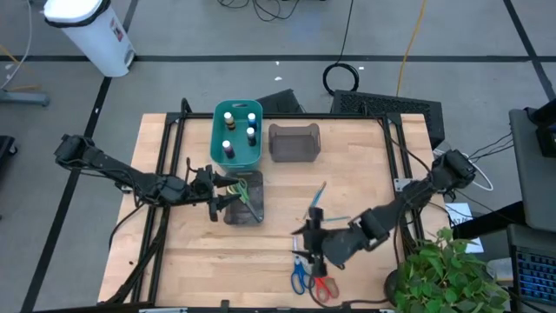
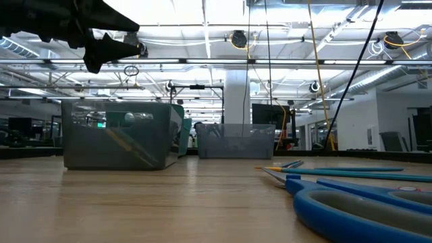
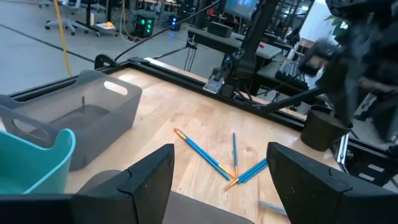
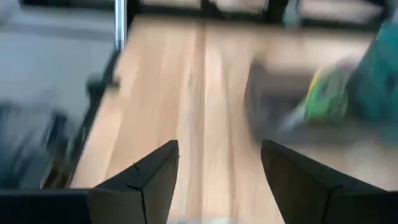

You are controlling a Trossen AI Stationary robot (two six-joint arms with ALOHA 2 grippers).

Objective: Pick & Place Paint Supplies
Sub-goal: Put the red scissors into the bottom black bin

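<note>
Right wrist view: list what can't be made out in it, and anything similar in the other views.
- Right wrist view: motion blur; the green-yellow shape beside the teal bin can't be identified.
- High view: the right gripper covers the scissors' blades.
- Low view: blue scissors cut off by the picture's edge.
- Left wrist view: front grey bin hidden behind the fingers.

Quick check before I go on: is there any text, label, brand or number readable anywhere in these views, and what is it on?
None can be read.
White bin off the table, high view: a dark label patch, too small to read.
Paint bottles in the teal bin: no label legible.
Scissors in the low view: no print visible on the handles.
Screens in the room behind: blurred, nothing readable.
</note>
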